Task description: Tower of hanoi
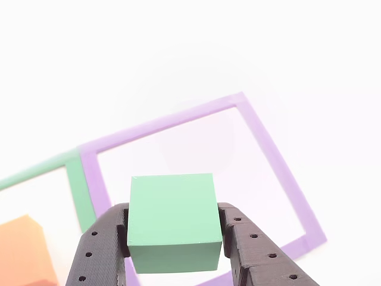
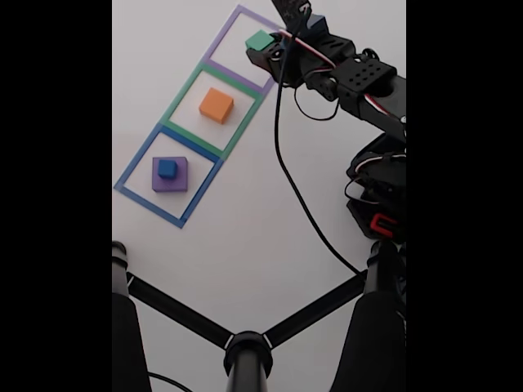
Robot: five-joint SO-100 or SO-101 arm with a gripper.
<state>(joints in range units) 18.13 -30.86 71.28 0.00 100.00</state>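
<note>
Currently end effector (image 1: 174, 253) clamps green block (image 1: 172, 220) by opposite flat faces; looks light, rigid, matte, unlikely to slip.

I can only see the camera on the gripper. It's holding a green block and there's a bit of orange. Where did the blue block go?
Observer: In the fixed view, the blue block sits on top of the purple block, inside the blue square outline.
Operator: Is the orange thing alone?
Observer: Yes. The orange block stands by itself, nothing on it, in the green square outline, the middle of the three.
Operator: Where am I holding the green one?
Observer: The gripper holds the green block at the purple square outline, the far end of the row. I can't tell whether the block touches the table.
</note>
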